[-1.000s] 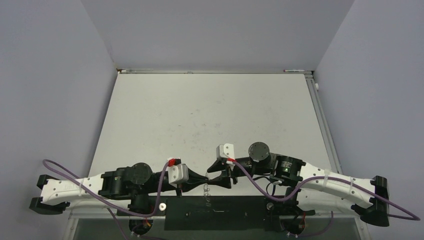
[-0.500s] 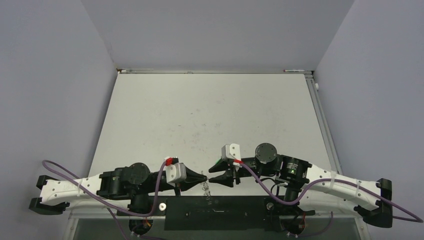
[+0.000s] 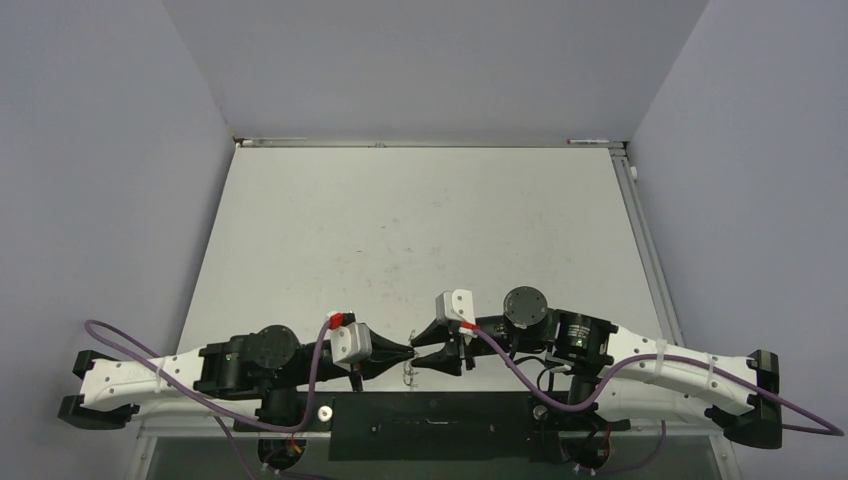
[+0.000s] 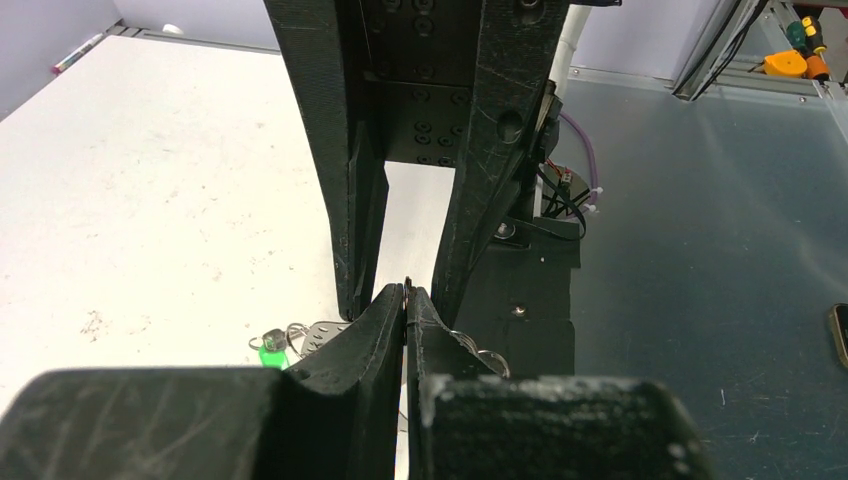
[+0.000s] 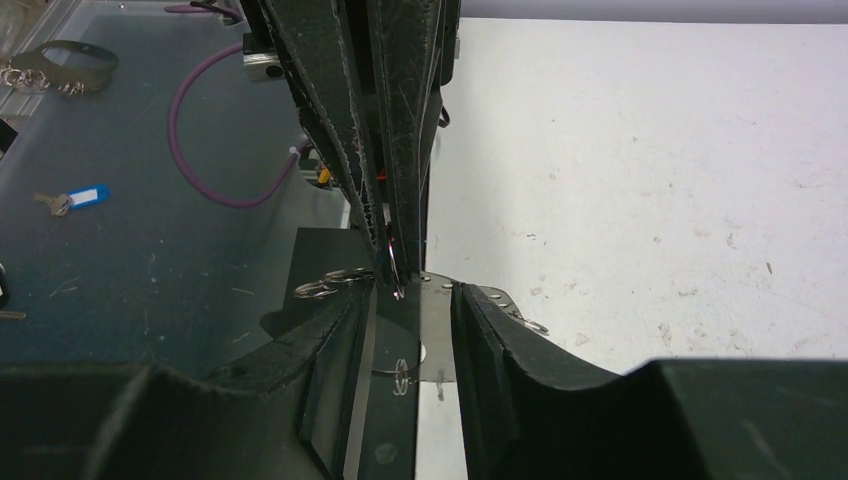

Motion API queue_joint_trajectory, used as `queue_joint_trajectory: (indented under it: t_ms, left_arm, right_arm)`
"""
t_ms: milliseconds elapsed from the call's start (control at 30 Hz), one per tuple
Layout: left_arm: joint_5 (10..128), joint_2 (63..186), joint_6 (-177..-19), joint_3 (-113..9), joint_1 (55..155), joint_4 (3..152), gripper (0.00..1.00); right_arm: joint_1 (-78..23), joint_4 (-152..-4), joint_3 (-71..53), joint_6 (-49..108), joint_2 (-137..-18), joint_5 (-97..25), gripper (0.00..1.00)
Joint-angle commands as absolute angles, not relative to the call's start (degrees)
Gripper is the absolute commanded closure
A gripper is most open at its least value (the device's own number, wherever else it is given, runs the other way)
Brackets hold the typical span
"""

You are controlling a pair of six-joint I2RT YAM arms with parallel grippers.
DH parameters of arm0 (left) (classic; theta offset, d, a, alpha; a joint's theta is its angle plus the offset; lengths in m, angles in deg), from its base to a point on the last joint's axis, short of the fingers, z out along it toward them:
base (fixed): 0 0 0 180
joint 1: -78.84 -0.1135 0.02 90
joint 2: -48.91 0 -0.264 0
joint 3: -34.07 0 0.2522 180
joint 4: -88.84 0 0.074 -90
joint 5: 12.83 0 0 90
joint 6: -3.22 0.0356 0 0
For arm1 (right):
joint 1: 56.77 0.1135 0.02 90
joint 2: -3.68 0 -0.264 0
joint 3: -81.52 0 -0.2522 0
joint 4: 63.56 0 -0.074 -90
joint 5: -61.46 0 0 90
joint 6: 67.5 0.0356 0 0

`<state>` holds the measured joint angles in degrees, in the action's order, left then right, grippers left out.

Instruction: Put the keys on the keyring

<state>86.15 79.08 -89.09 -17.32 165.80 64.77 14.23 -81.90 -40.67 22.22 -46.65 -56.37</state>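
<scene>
Two arms meet tip to tip over the near edge of the tabletop (image 3: 420,220), just ahead of their bases. Left gripper (image 4: 406,300): fingers pressed together, with a thin metal edge pinched between the tips. Going by the right wrist view, this edge belongs to the keyring (image 5: 433,320), a flat grey metal piece held below the closed tips. Right gripper (image 5: 412,292): fingers (image 5: 490,350) apart, one on each side of the keyring's flat face. Whether either finger touches the metal cannot be told. Several small wire loops (image 5: 325,288) stick out from the keyring's rim on both sides of the right gripper.

One bright green key (image 4: 269,353) shows in the left wrist view only. It sits low, at the left end of the keyring's rim, just beside a small wire loop (whether it is threaded on that loop cannot be told). From overhead the keyring reads only as a faint glint directly under the two meeting tips.
</scene>
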Motion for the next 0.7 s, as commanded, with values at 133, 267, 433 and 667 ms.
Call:
queue_joint_trajectory:
  t_ms: [133,267,433,667]
  left_arm:
    - [86.59,78.83,-88.64,-17.16,165.8,69.29,1.0]
    - [85.72,78.79,-88.8,-16.62,165.83,70.18,1.0]
    - [85.13,78.72,-88.97,-16.26,165.83,70.43,1.0]
    - [86.53,78.09,-89.54,-16.09,165.77,69.58,0.5]
  right_arm:
    - [14.91,-78.59,-37.63,20.96,-46.02,-54.87,0.73]
    - [15.1,-78.08,-37.76,20.61,-46.32,-54.3,0.87]
    - [15.59,-77.84,-38.16,19.08,-46.55,-54.82,0.95]
    - [15.8,-77.85,-39.72,17.82,-45.5,-54.2,0.95]
